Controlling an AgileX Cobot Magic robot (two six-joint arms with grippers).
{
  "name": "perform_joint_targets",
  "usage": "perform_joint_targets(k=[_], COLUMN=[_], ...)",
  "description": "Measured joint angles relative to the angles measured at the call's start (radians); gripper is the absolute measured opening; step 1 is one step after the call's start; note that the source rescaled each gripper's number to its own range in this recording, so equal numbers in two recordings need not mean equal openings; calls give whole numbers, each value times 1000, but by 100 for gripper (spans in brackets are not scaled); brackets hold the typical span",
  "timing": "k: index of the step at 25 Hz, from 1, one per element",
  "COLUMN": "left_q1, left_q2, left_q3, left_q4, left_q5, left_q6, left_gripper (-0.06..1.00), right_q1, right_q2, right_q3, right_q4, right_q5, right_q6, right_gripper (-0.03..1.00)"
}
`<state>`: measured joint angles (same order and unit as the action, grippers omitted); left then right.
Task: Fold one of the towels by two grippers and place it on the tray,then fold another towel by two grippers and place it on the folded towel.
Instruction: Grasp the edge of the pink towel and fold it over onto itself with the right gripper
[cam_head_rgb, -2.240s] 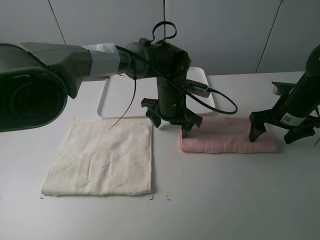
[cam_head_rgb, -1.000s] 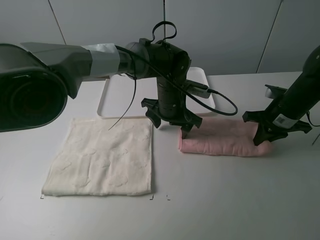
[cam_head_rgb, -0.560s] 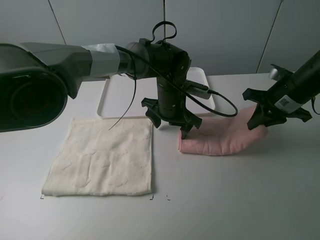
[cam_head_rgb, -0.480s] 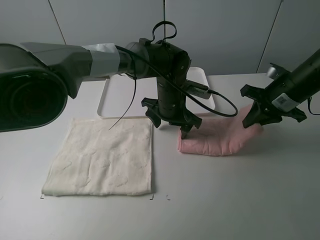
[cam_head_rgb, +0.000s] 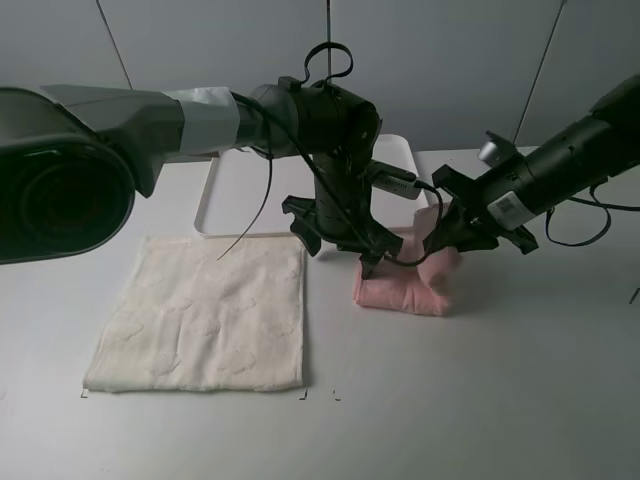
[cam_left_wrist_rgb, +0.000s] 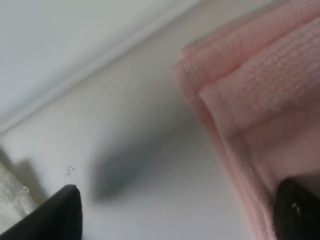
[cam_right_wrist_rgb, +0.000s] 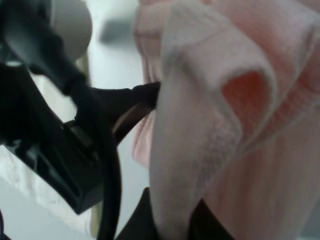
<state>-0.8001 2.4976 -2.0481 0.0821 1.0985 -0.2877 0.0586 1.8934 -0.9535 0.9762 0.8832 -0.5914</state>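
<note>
Exterior high view, and the right tool is clamped tight on one end of the pink towel, holding that end up off the bench and doubled over above the rest of the cloth. The other end lies flat on the bench, and that is where the left tool stands with its fingers spread wide. The left wrist view shows one finger at the towel's folded edge and the other over bare bench. From the right wrist, pink cloth bunches thick in front of the lens, right beside the left arm's black cable. The white towel lies flat and unfolded, well to the left. The tray sits behind both towels, with neither towel on it.
</note>
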Motion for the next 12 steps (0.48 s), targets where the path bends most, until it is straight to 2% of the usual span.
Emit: perform_joint_targets(k=[3, 7, 12], left_q1=[2, 20, 40], left_q2=[0, 0, 9], left_q3=[0, 0, -21], left_q4=[-4, -50, -88], left_q5=[0, 0, 35], left_q6=[0, 26, 52], left_gripper=[98, 98, 98], right_q1=[0, 2, 4], right_q2=[46, 88, 105], right_q3=[0, 0, 0], right_q4=[86, 163, 186], right_q5=[0, 2, -4], right_q6=[-74, -134, -157], right_gripper=[5, 5, 5])
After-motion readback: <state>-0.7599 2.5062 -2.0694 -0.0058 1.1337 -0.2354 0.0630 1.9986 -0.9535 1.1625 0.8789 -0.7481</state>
